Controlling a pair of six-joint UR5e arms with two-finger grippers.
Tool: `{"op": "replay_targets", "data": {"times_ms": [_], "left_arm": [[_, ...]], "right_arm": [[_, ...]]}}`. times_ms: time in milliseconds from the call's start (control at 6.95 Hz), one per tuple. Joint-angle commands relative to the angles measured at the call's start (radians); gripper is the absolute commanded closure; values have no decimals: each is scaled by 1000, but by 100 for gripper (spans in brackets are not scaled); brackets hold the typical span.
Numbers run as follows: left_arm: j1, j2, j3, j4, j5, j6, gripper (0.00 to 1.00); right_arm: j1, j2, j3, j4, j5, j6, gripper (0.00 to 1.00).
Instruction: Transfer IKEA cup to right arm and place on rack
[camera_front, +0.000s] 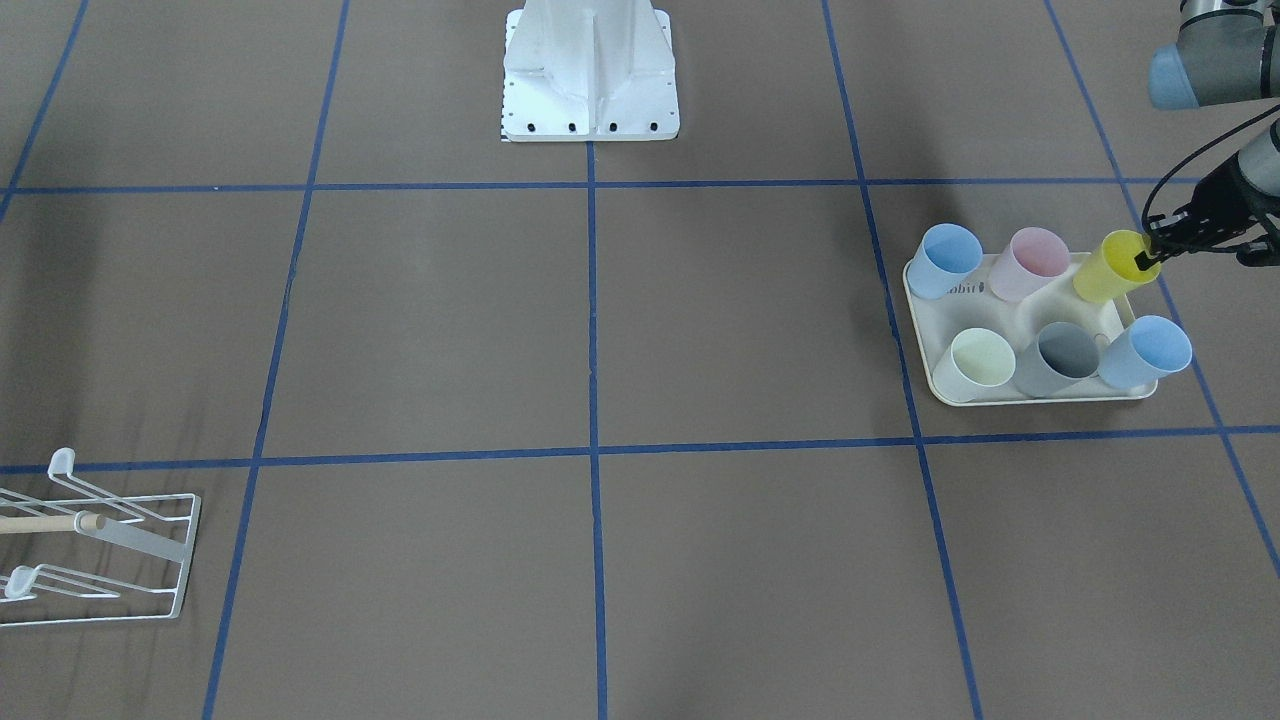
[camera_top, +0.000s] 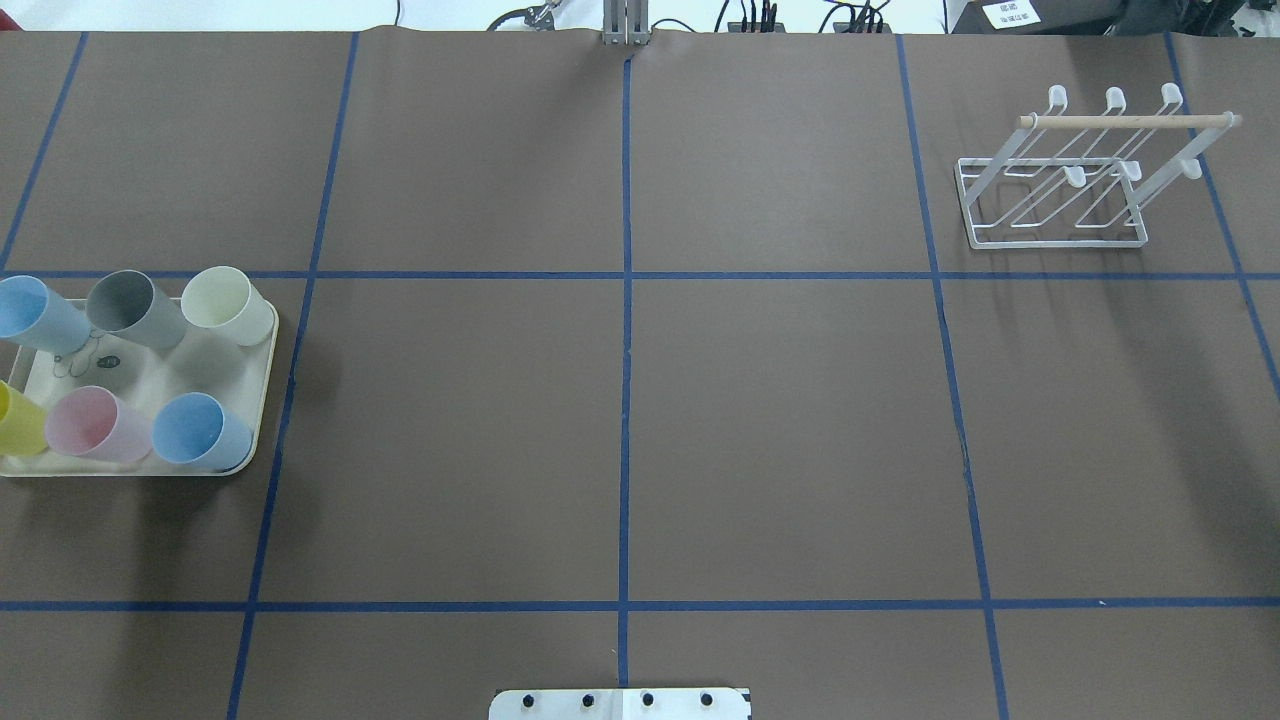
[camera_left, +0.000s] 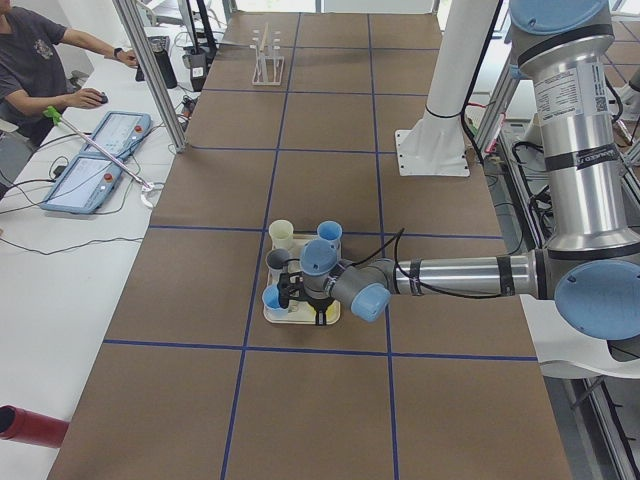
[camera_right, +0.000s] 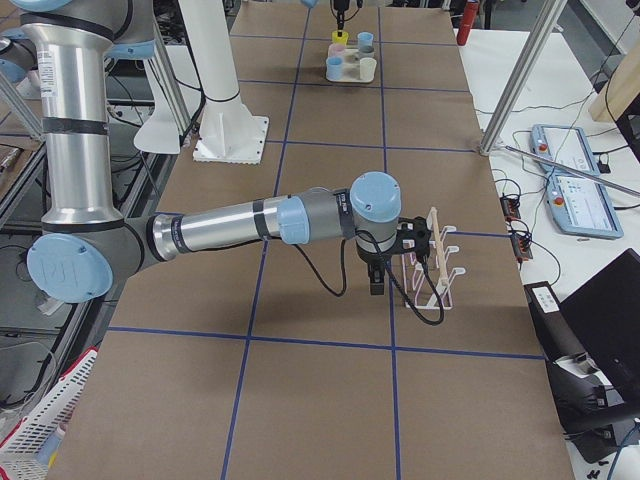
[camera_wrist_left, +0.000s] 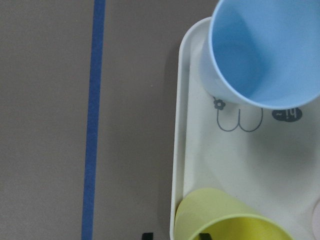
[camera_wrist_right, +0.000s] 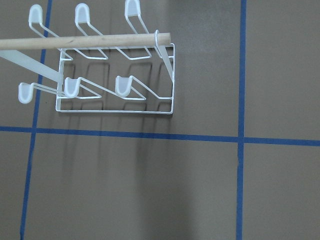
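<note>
Tray (camera_front: 1005, 312): at the table's left end you have smooth cream moulded plastic with a rounded raised rim. Six cups stand on it in two rows.
Yellow cup (camera_front: 1110, 268): this is your target, thin-walled, glossy and tapered. It stands upright in the tray's left corner nearest the robot, with the pink cup (camera_front: 1035, 262) just beside it.
Left gripper (camera_front: 1150, 262): its fingers are nearly closed on the yellow rim, one inside and one outside. The pinch is just closing.
Risk, left: a pinch on one slick, thin wall may let the cup swing or slip. A skewed lift could knock the pink cup over.
Rack (camera_top: 1056, 244): at the far right is a thin white wire frame with slanted prongs, rounded tips and a pale wooden dowel (camera_top: 1125, 121).
Right gripper (camera_right: 376, 285): it hangs just beside the rack, and you cannot tell whether its fingers are apart.
Risk, right: the rack looks light, so an off-centre placement could tip it.
</note>
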Motion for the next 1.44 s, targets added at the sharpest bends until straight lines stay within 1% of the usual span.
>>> {"op": "replay_targets", "data": {"times_ms": [0, 144, 288, 432, 576, 719, 863, 1007, 1151, 1295], "left_arm": [[-15, 20, -61, 11, -50, 0, 100], [-64, 34, -83, 9, -96, 11, 100], [-120, 40, -100, 11, -101, 17, 100], [-153, 60, -108, 17, -101, 73, 100], [-205, 58, -118, 64, -101, 132, 100], [-237, 51, -172, 160, -93, 176, 100], [-306, 8, -245, 261, -90, 178, 100], [-316, -76, -288, 370, -90, 168, 100], [-314, -102, -307, 400, -99, 162, 100], [-314, -122, -316, 387, -104, 79, 100]], "right_arm": [[0, 0, 0, 0, 0, -1, 1], [0, 0, 0, 0, 0, -1, 1], [0, 0, 0, 1, 0, -1, 1], [0, 0, 0, 1, 0, -1, 1], [0, 1, 0, 1, 6, -1, 1], [0, 1, 2, 3, 6, -1, 1], [0, 1, 14, 4, 3, -1, 1], [0, 5, 14, 4, 2, -2, 1], [0, 9, 15, 4, 2, -2, 1], [-2, 12, 23, 4, 2, -2, 1]]}}
